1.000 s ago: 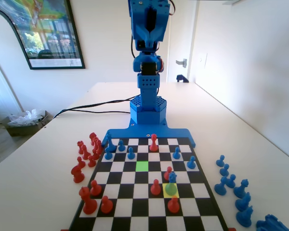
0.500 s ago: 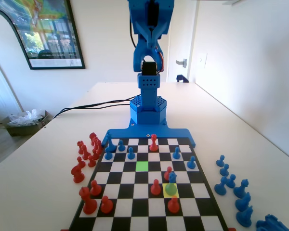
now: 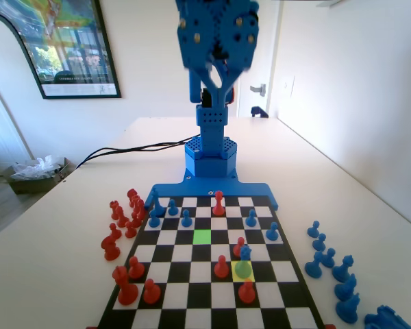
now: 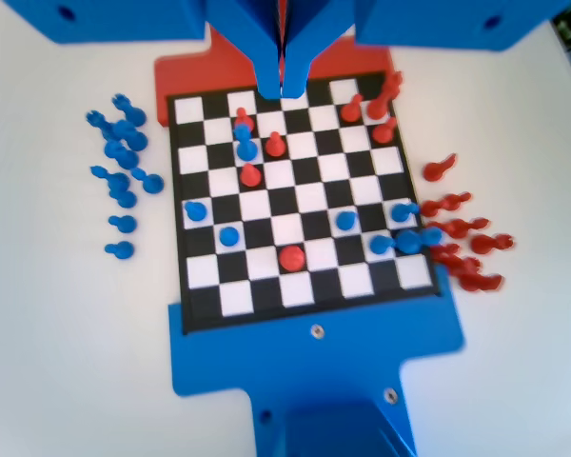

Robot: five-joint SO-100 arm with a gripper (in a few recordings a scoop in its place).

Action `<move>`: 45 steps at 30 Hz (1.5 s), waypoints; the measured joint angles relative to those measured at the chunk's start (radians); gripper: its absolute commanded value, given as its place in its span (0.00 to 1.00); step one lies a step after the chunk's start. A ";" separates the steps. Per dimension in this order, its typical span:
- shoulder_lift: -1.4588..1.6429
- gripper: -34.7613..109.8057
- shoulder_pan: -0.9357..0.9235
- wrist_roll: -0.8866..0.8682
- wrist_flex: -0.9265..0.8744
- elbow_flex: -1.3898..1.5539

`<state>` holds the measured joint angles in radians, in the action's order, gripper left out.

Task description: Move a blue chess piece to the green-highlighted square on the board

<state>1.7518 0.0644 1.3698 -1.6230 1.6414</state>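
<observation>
Jaws (image 4: 282, 88) clenched empty, high over your board (image 3: 212, 288); blue chess piece (image 3: 244, 259) on yellow square, green-highlighted square (image 3: 202, 236) bare.

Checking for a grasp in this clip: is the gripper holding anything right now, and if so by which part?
Nothing is held. The gripper hangs high above the board, fingers together with nothing between them; the blue chess piece stands on the yellow square.

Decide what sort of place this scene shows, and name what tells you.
Probably a home or office room used as a robot workspace: a framed poster on the wall, a white table, a door handle.
</observation>
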 measured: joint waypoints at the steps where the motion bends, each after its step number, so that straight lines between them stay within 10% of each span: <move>1: -0.029 0.26 0.015 -0.002 0.021 -0.005; 45: -0.529 0.32 0.066 0.046 0.431 -0.097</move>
<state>1.2226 0.1304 1.4159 -1.1919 1.5447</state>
